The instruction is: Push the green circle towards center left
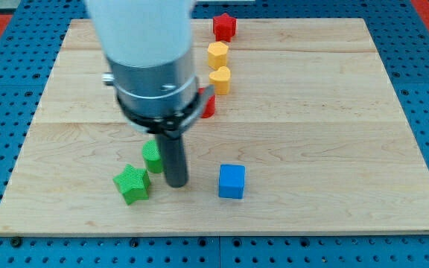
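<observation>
While the wooden worktop (pixel 334 112) fills most of the view over a blue pegboard (pixel 423 30), the arm's big white and grey body (pixel 151 67) hangs over its left half, hiding part of the wood behind it. This arm has no hand, so there is nothing to be wide, narrow or holding; it ends in a dark rod, and my tip (pixel 176 184) rests on the worktop at the near middle.

The green circle (pixel 152 156) stands just to the left of the rod, touching it or nearly so. A green star (pixel 132 184) lies just near-left of the circle. A blue cube (pixel 232 181) sits to the right of my tip, clearly apart. Farther back, a red block (pixel 208 106) peeks out from behind the arm, its shape unclear. Two yellow blocks (pixel 218 67) stand in a short line beyond it, and a red star (pixel 224 27) sits at the far edge.

Judged from this, the push is set up, with my tip on the circle's right side. The circle is near the middle and toward the near edge, so most of the travel leftward and slightly farther back remains.
</observation>
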Motion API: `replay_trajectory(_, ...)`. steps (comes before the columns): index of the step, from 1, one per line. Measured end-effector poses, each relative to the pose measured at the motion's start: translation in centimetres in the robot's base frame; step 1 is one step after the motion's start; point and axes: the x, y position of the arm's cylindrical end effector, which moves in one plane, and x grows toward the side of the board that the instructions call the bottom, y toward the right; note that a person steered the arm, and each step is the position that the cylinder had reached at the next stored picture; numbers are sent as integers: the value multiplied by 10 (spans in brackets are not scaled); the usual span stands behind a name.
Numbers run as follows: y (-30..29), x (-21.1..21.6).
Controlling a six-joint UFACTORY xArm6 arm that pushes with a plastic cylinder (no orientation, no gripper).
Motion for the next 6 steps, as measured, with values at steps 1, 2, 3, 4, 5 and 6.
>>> replay_trajectory(1, 6, -9)
replay_trajectory(2, -35, -30)
replay_trajectory(3, -102, -51)
replay_trajectory(4, -140, -68)
replay_trajectory(5, -138, -82)
replay_trajectory(6, -165, -60)
